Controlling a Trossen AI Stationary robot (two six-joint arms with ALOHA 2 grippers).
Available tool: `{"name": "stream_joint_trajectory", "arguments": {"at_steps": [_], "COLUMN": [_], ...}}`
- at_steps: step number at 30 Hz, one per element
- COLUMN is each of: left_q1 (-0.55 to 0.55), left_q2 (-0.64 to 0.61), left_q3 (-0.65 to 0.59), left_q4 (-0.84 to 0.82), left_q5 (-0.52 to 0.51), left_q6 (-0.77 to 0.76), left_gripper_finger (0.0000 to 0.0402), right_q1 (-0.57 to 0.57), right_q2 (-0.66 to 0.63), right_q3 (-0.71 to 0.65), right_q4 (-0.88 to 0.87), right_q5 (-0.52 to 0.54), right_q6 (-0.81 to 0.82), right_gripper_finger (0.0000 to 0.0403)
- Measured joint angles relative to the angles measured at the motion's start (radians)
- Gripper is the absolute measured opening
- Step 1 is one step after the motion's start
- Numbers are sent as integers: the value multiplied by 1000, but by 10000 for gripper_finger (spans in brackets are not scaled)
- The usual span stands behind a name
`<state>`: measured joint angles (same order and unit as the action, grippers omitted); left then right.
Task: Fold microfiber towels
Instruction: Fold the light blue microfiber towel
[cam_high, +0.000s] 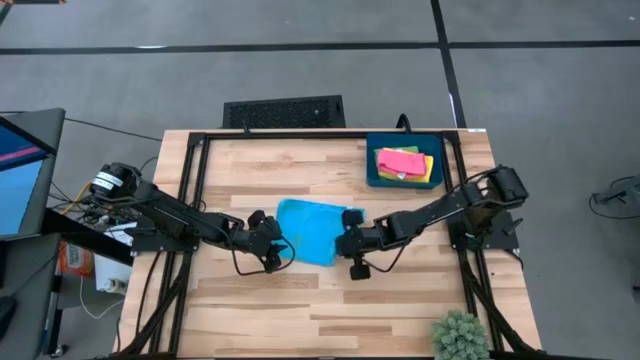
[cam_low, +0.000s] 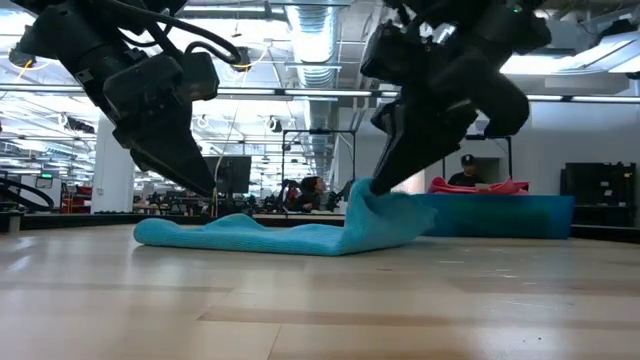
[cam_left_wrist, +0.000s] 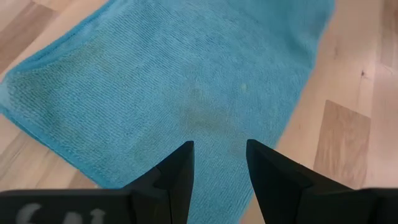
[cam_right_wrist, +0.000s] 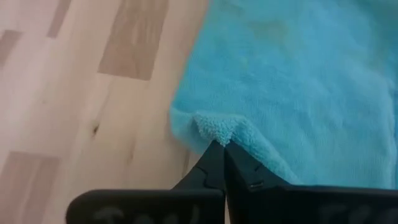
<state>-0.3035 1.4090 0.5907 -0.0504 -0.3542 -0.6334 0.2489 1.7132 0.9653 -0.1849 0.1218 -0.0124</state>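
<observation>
Pinching a small peak of the blue towel's (cam_high: 308, 230) right-hand edge, the right gripper (cam_right_wrist: 219, 148) had its fingers shut tight on the cloth, which lay mid-table, well short of the dark blue tray (cam_high: 372, 168) holding the pink towel (cam_high: 398, 160) and yellow towel (cam_high: 431, 170). The left gripper (cam_left_wrist: 219, 163) hovered at the blue towel's opposite edge with fingers parted, holding nothing. That bite looked thin, so lifting might let the cloth slip free or fold crooked with the far edge unheld.

Both arms: matte black, jointed, boxy links. Left arm (cam_high: 165, 212) carries looped black cables and a white-labelled base motor. Pincer fingers (cam_left_wrist: 177, 180) black, wedge-shaped, tapering.
</observation>
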Motion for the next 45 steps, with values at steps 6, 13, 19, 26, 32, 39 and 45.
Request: {"name": "stream_joint_trajectory", "arguments": {"at_steps": [6,13,19,26,32,39,45], "left_q1": [0,0,0,0,0,0,-13], "left_q2": [0,0,0,0,0,-1,-55], "left_q3": [0,0,0,0,0,0,1], "left_q4": [2,0,-1,-2,-3,-24,-258], "left_q5": [0,-1,-1,-1,-10,-12,-23], "left_q6": [-4,-3,-3,-3,-3,-24,-215], "left_gripper_finger": [138,138,138,138,138,138,110], "right_q1": [-1,-3,-3,-7,-35,-55,-55], "right_q2": [97,219,310,329,351,401,439], "right_q3": [124,250,343,420,450,475,517], "right_q4": [-7,5,-9,-22,25,21,57], "right_q5": [-1,-56,-82,-74,-108,-177,-177], "right_q6": [-108,-203,-235,-322,-361,-356,-359], "right_gripper_finger": [18,17,22,20,22,20,24]}}
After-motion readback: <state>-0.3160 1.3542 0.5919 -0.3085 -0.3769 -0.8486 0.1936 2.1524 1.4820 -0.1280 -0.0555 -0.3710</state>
